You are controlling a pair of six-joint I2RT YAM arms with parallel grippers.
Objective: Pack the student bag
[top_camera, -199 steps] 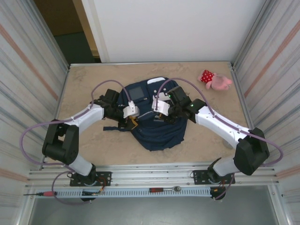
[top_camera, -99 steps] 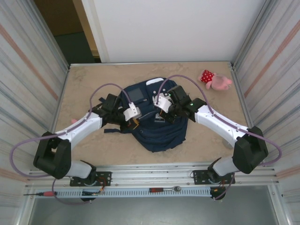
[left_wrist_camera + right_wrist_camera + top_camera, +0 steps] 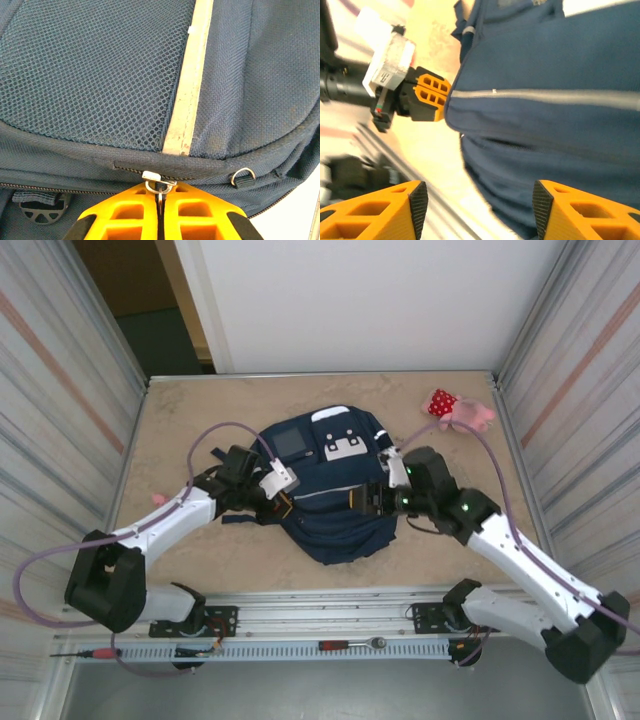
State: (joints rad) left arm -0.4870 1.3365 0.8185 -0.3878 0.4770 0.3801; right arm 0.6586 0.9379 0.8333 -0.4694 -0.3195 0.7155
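Note:
The navy student bag (image 3: 335, 510) lies flat in the middle of the table, its white patch (image 3: 345, 448) facing up. At the bag's left edge my left gripper (image 3: 287, 503) is shut on a zipper pull. In the left wrist view the orange fingers (image 3: 125, 215) pinch the metal zipper pull (image 3: 159, 184) just below the mesh panel and a light stripe (image 3: 192, 75). My right gripper (image 3: 367, 500) hovers over the bag's right side. Its jaws stand wide open (image 3: 477, 200) with nothing between them, above blue fabric (image 3: 560, 125).
A pink plush toy in a red dotted dress (image 3: 460, 410) lies at the back right corner. Striped curtains close in both sides. A front rail (image 3: 330, 625) carries a screwdriver (image 3: 90, 652) and a ratchet (image 3: 352, 644). Bare tabletop lies left and right of the bag.
The right arm pulled back off the bag's top to its right side, uncovering the white patch. The left gripper closed at the bag's left edge.

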